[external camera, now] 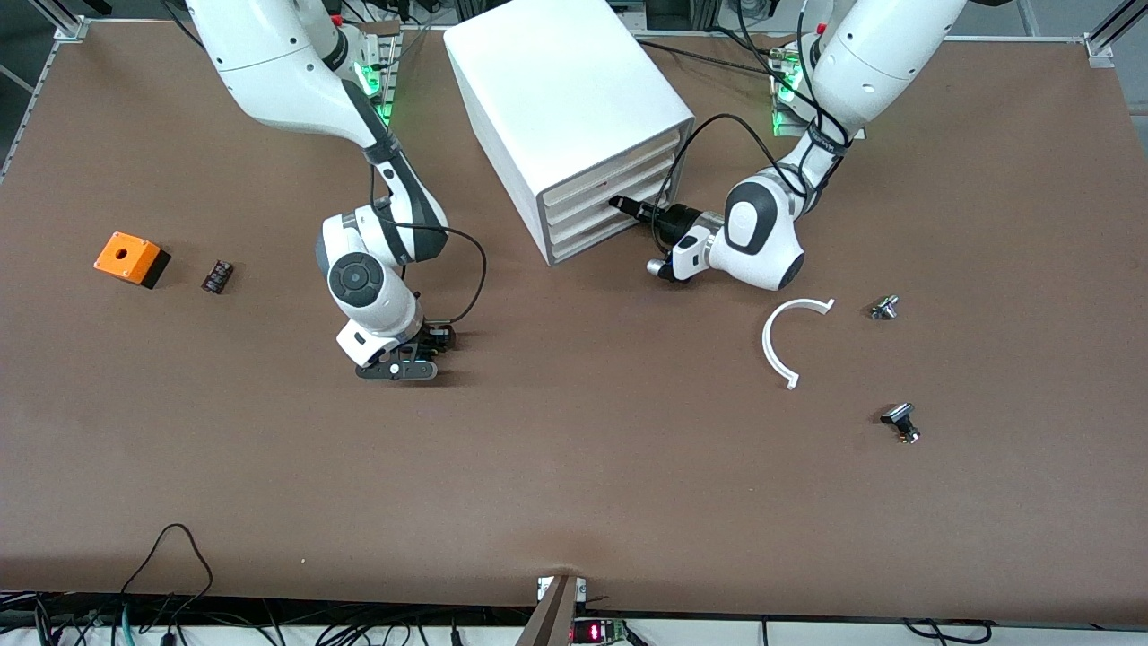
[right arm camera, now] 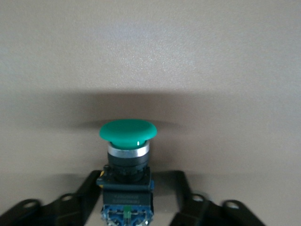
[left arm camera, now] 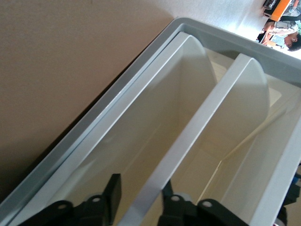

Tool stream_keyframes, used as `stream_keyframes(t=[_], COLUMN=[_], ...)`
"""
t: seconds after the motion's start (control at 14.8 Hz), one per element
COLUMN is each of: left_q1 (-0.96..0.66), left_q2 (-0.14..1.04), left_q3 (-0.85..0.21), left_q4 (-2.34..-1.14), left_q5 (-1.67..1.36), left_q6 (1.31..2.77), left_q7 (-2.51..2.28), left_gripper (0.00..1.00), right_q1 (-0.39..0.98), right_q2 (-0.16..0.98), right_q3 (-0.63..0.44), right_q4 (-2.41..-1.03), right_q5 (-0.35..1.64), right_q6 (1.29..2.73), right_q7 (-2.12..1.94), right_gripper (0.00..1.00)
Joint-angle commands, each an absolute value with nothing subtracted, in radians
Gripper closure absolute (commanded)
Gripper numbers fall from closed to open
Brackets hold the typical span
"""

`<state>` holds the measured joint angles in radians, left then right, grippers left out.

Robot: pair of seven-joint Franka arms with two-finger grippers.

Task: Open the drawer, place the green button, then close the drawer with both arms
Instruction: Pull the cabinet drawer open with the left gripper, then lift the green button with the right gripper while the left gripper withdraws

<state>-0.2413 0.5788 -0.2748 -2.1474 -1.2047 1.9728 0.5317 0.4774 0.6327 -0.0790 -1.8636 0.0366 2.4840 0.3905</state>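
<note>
The green-capped button (right arm camera: 128, 131) rests on the table with its black-and-blue body between my right gripper's fingers (right arm camera: 181, 188). The right gripper (right arm camera: 135, 178) is open around it: bare table shows between the body and one finger. In the front view that gripper (external camera: 435, 345) is low on the table, nearer the camera than the white cabinet (external camera: 574, 99). My left gripper (external camera: 619, 205) is at the cabinet's lower drawers, all pushed in. Its fingers (left arm camera: 113, 195) straddle a white drawer lip (left arm camera: 211, 117), open, with a gap on one side. I cannot tell whether this lip belongs to the lowest drawer (external camera: 603, 235).
An orange box (external camera: 132, 258) and a small dark block (external camera: 216, 275) lie toward the right arm's end. Toward the left arm's end lie a white curved strip (external camera: 778, 345), a tiny silver button (external camera: 884, 308) and a black-capped button (external camera: 900, 420).
</note>
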Motion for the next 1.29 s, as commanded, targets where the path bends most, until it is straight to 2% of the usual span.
stream_keyframes(t=[0.0, 0.2, 0.41, 0.68, 0.75, 0.81, 0.95, 1.08, 1.22], left_q1=[-0.241, -0.229, -0.224, -0.210, -0.207, -0.192, -0.181, -0.181, -0.151], left_q2=[0.589, 0.588, 0.589, 0.589, 0.584, 0.568, 0.548, 0.502, 0.442], left_q3=[-0.272, -0.177, -0.075, -0.052, -0.052, -0.052, -0.052, -0.052, -0.052], left_q4=[-2.154, -2.105, -2.043, -1.999, -1.999, -1.999, -1.994, -1.962, -1.918], left_q5=[-1.216, -1.200, -1.190, -1.146, -1.152, -1.155, -1.155, -1.123, -0.897], left_q6=[2.002, 2.005, 2.005, 2.005, 2.006, 2.006, 2.032, 2.120, 2.144], left_q7=[0.551, 0.555, 0.551, 0.545, 0.548, 0.555, 0.555, 0.552, 0.551], left_gripper=[1.00, 1.00, 1.00, 1.00, 0.37, 0.01, 0.00, 0.00, 0.00], right_q1=[0.480, 0.480, 0.480, 0.477, 0.477, 0.477, 0.480, 0.486, 0.514], right_q2=[0.607, 0.598, 0.569, 0.561, 0.560, 0.563, 0.568, 0.571, 0.571], right_q3=[-0.075, -0.071, -0.074, -0.115, -0.115, -0.115, -0.107, -0.065, -0.034], right_q4=[-1.898, -1.879, -1.829, -1.697, -1.663, -1.628, -1.588, -1.566, -1.565], right_q5=[0.046, 0.041, 0.035, 0.037, 0.034, 0.037, 0.040, 0.038, 0.034], right_q6=[2.487, 2.488, 2.462, 2.381, 2.372, 2.353, 2.345, 2.345, 2.345], right_q7=[0.430, 0.417, 0.385, 0.151, 0.106, 0.094, 0.083, -0.001, -0.099], right_gripper=[0.77, 0.89, 0.90, 0.90, 0.90, 0.90, 0.90, 0.90, 0.90])
